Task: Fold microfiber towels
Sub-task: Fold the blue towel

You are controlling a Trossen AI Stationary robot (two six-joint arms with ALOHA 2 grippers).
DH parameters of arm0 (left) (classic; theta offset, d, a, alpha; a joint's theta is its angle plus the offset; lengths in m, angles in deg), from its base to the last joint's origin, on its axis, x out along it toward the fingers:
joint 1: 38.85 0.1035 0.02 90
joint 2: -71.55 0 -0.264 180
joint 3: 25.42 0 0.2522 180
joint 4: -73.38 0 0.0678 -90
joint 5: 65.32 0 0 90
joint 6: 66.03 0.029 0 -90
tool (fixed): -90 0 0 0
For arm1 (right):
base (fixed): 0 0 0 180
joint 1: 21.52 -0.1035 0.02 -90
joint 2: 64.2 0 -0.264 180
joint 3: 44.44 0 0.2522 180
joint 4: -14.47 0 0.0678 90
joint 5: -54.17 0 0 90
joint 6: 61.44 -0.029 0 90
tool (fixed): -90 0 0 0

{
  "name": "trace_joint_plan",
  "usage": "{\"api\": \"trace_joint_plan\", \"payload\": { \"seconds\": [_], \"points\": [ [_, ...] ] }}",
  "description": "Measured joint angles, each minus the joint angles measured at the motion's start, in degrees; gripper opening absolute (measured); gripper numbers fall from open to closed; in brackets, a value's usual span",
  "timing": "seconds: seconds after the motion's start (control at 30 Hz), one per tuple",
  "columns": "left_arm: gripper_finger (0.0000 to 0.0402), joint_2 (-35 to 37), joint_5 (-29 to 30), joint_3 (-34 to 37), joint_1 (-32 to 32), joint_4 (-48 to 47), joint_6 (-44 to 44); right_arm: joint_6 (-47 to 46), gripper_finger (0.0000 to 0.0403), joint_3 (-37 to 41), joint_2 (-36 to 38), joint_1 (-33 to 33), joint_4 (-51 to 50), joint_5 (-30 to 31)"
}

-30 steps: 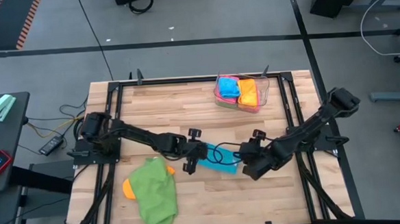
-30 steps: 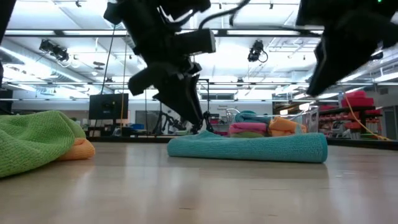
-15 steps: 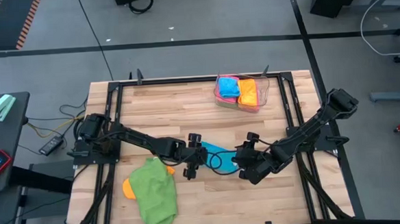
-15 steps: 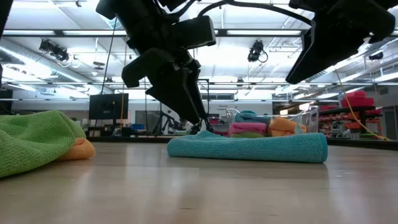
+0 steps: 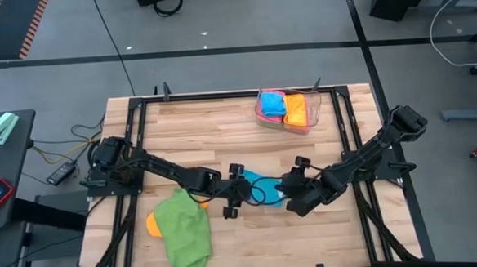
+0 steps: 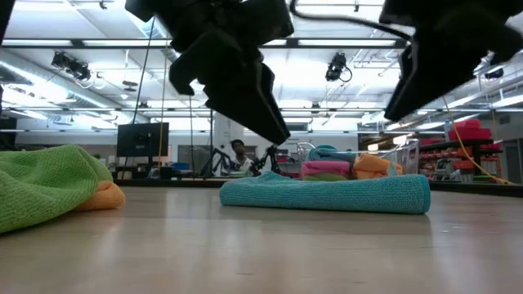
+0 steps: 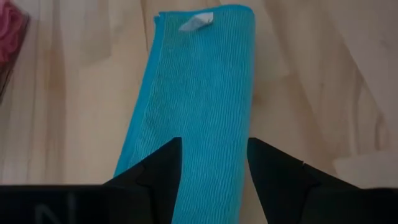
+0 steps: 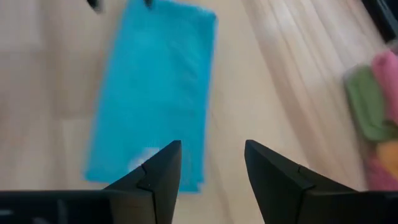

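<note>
Microfiber towels lay in three places when we looked across the table. Nearest us sat a crumpled lime-green towel, soft and loosely bunched, draped partly over a small orange cloth that peeked out beside it.

Further in, at the table's middle, lay the sky-blue ribbed towel, folded into a long narrow strip with neat edges and a small white label at one end. We saw that over the last second both arms had drawn in over this strip: the left gripper had opened off the cloth and shifted along it, and now hung just above one end with its dark fingers parted and nothing between them. The right gripper hovered over the other end, fingers likewise spread and empty. We judged that one fold had just been released flat, and that a further fold of the strip came next.

Farthest away, near the far edge of the pale wooden slatted table, stood a clear plastic tray holding folded blue, orange, pink and green towels, packed side by side.
</note>
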Motion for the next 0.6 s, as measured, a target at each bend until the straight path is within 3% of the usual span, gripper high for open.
{"api": "trace_joint_plan", "payload": {
  "seconds": [0.13, 0.37, 0.6],
  "points": [
    [0.0191, 0.0, 0.0, 0.0, 0.0, 1.6, -3.6, 0.9, 0.0171, 1.5, 0.1, 1.6, -3.8, -0.1],
    [0.0188, 0.0, -1.9, 0.0, -0.2, 0.3, -8.2, 9.7, 0.0152, 10.5, 0.1, 6.4, 8.5, -10.1],
    [0.0185, 0.0, -4.6, 0.0, -1.7, -7.6, -8.2, 11.2, 0.0136, 14.0, 0.1, 9.2, 12.0, -8.2]
  ]
}}
